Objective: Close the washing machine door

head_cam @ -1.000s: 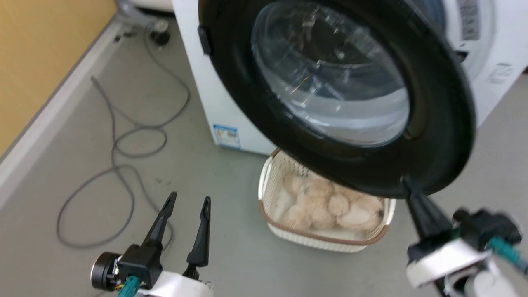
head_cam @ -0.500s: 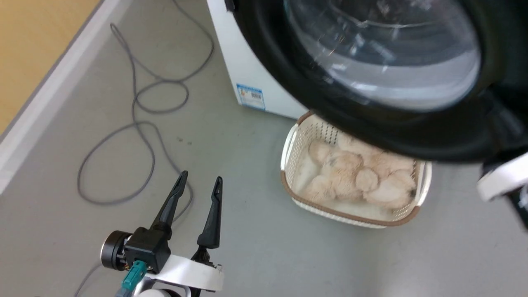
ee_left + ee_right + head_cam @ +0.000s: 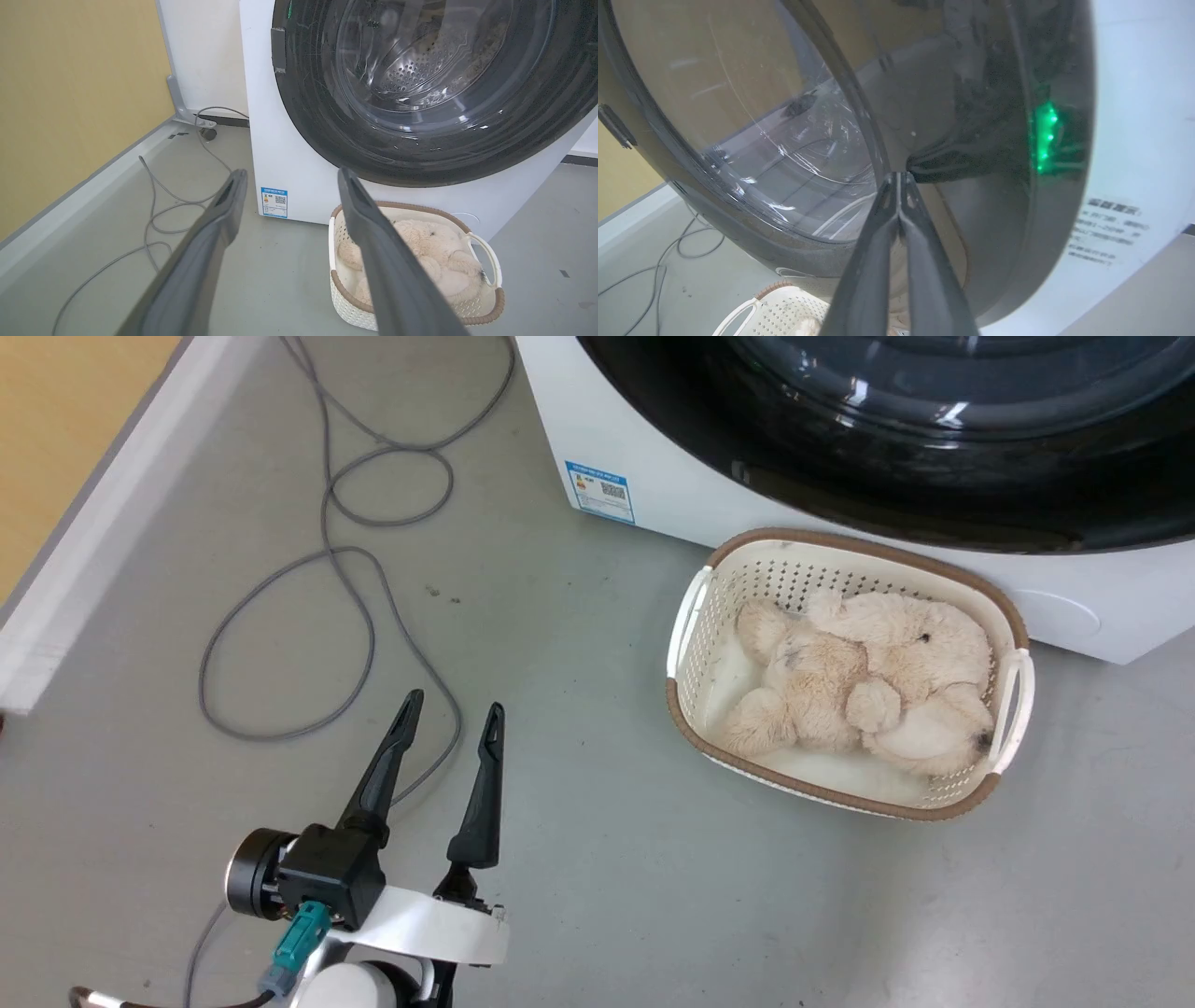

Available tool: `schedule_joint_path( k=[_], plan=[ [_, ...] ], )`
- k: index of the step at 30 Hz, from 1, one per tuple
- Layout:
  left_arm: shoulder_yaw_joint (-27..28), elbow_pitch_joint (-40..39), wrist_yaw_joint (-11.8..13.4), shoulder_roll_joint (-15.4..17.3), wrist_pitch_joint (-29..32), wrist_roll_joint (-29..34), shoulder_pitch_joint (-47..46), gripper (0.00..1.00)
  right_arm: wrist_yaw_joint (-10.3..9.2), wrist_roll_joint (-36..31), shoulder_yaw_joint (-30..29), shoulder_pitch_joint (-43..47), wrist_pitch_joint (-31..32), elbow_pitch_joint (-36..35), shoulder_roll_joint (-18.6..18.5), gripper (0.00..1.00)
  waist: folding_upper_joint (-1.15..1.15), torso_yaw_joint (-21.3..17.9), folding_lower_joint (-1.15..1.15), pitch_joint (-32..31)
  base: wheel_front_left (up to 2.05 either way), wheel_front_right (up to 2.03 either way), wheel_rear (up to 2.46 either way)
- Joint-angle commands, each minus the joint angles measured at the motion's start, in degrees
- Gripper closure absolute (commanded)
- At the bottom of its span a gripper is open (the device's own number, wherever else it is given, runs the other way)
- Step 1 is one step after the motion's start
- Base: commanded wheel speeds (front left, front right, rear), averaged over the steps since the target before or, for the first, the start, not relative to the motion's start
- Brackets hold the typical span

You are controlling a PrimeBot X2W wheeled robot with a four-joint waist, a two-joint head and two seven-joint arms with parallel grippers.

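My right gripper [image 3: 899, 179] has its two fingers pressed together with nothing between them, and in the right wrist view their joined tips sit at the centre of the frame against the glossy black face of the washing machine door [image 3: 985, 74], just right of the glass window. My left gripper [image 3: 453, 705] hangs at the lower left of the head view with its fingers spread and empty, over the grey floor and well apart from the door. In the left wrist view the door fills the upper right of the frame and looks swung home against the white front of the washing machine [image 3: 653, 476], with the steel drum showing only through the glass. I judge the swing as good as done. From these angles I cannot tell whether the latch has caught, so a last firm push may be what remains, and then drawing my right arm clear. Below the door, right of centre in the head view, the laundry basket [image 3: 686, 616] with the plush toy [image 3: 868, 672] sits just beside the machine's front. A loose grey cable [image 3: 359, 616] loops across the floor at the upper left.
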Motion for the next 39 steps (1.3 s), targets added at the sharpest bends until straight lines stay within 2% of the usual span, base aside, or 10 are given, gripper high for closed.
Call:
schedule_joint_path(
  k=[1, 10, 19, 23, 29, 33, 39],
  plan=[
    [0.2, -0.3, -0.2, -0.1, -0.3, -0.3, -0.9, 0.00, -0.14, -0.4, -0.8, -1.8, 0.0, 1.0, -0.7, 1.00, 0.00, 0.1, -0.01, 0.2, 0.00, 0.00, 0.00],
    [0.3, 0.0, 0.1, -0.1, -0.3, -0.5, -1.1, 0.00, -0.14, -0.7, -1.5, -5.7, -1.9, 7.1, -0.7, 1.00, 0.00, -0.1, -0.01, -0.9, 0.00, 0.00, 0.00],
    [1.1, 0.9, 0.3, -0.1, -0.3, -0.7, 0.7, 0.00, -0.14, 2.7, 3.0, 2.2, -8.2, 6.3, 1.5, 1.00, 0.00, -3.2, -0.01, -7.1, 0.00, 0.00, 0.00],
    [2.0, 2.1, 0.2, -0.1, -0.3, -0.7, 2.0, 0.00, -0.14, 3.8, 5.5, 8.8, -10.2, 3.1, 3.4, 1.00, 0.00, -5.3, -0.01, -10.7, 0.00, 0.00, 0.00],
    [3.3, 3.9, -0.3, -0.1, -0.3, -0.9, 3.6, 0.00, -0.14, 4.7, 5.8, 19.2, -11.7, -4.5, 7.2, 1.00, 0.00, -8.4, -0.01, -15.3, 0.00, 0.00, 0.00],
    [4.1, 4.9, -0.9, -0.1, -0.3, -0.6, 4.9, 0.00, -0.14, 1.3, 5.9, 25.8, -12.1, -10.3, 9.6, 1.00, 0.00, -10.0, -0.01, -17.9, 0.00, 0.00, 0.00],
    [5.3, 5.8, -1.2, -0.1, -0.3, -0.2, 7.7, 0.00, -0.14, -3.8, 2.3, 35.4, -12.3, -17.1, 15.8, 1.00, 0.00, -11.9, -0.01, -21.7, 0.00, 0.00, 0.00]
  ],
)
